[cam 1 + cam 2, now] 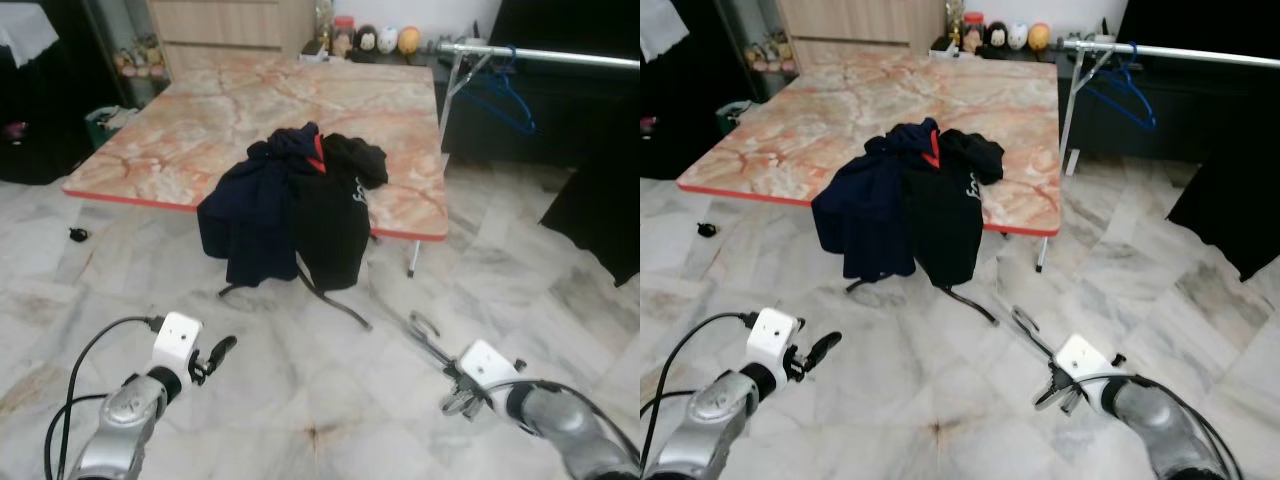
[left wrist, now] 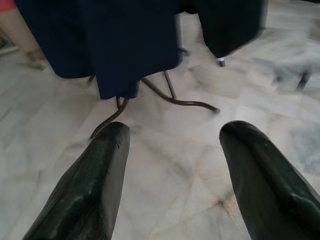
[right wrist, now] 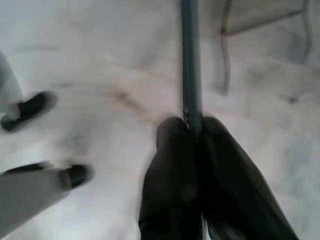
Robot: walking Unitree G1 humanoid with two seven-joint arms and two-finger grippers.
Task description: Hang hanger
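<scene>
While my right gripper (image 3: 192, 131) clamps one thin grey metal hanger (image 1: 424, 335), my left gripper (image 2: 172, 150) hangs open and empty above the floor. Two dark garments (image 1: 290, 205) drape over the marble-patterned table (image 1: 230, 110); one blue hanger (image 1: 505, 100) hangs on the silver rail (image 1: 560, 57).

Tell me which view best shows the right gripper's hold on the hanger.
The right wrist view: the right gripper has its fingers pinched on the hanger rod. The eye views show the hold small, with the hook end sticking out.

light: bright, even daylight | shadows: soft | right wrist view: motion-blurred
</scene>
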